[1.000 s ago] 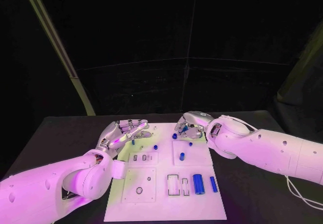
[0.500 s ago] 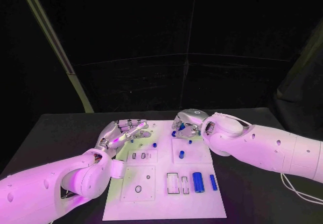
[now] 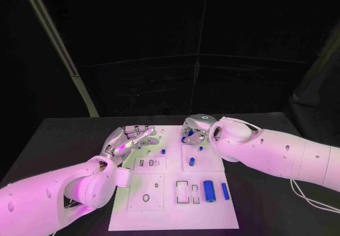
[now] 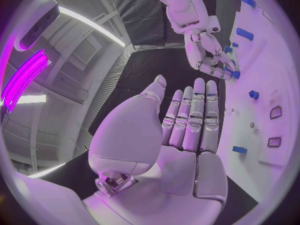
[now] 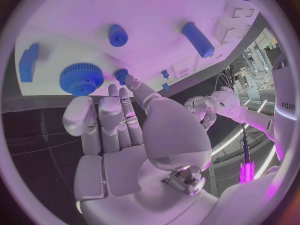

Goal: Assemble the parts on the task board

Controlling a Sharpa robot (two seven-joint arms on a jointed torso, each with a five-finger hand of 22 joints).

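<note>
Two silver hands at the white task board's (image 3: 173,216) far end: left hand (image 3: 129,139) spread empty; right hand (image 3: 194,132), grasp indeterminate, may knock the small blue gear (image 5: 81,78).

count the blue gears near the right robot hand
2. A large gear lies on the task board by the right robot hand. A small gear sits beside it, at that hand's fingertips. The hand may hide more.

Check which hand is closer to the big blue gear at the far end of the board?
Right. The right hand hangs just above the blue gear, fingertips beside it. The left hand hovers, open, across the task board at its far left corner, farther off.
</note>
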